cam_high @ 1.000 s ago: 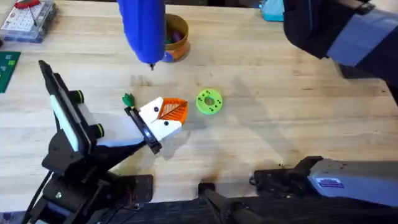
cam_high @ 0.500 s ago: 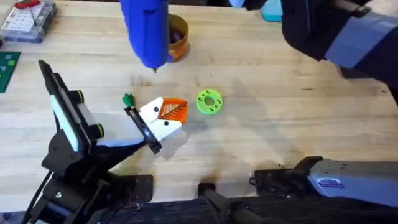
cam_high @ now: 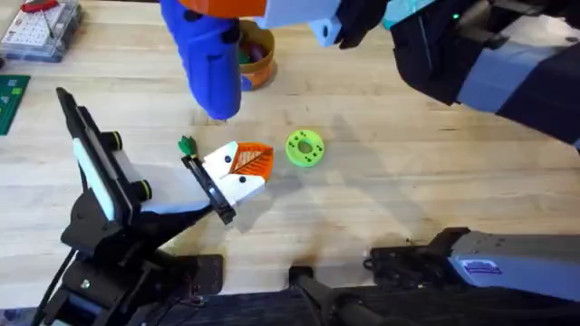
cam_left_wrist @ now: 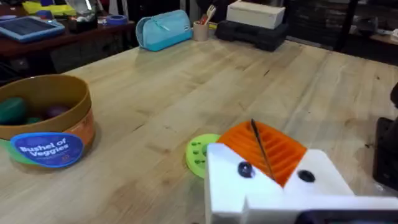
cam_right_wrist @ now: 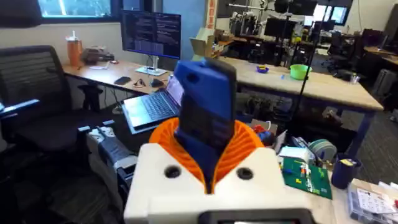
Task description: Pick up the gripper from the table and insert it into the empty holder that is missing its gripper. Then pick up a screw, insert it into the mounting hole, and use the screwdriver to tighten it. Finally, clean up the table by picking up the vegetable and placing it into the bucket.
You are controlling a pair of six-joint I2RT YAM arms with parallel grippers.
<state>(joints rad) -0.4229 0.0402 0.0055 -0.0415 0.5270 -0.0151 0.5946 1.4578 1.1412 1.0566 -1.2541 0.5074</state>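
My right gripper is shut on the blue screwdriver, holding it high over the table, bit down. The white gripper with the orange ribbed pad sits on the black holder at the end of my left arm. My left gripper is that same assembly. In the left wrist view the thin dark line that slants across the orange pad is the gap between the gripper's shut fingers. The orange bucket holds vegetables. In the overhead view the screwdriver partly hides the bucket.
A lime-green disc with holes lies just right of the white gripper. At the far left are a clear parts box and a green board. A light blue pouch sits at the table's far side.
The screwdriver has come down, its tip closer to the holder and the white gripper. More of the right arm and its orange pad shows at the top. The left arm has not moved.
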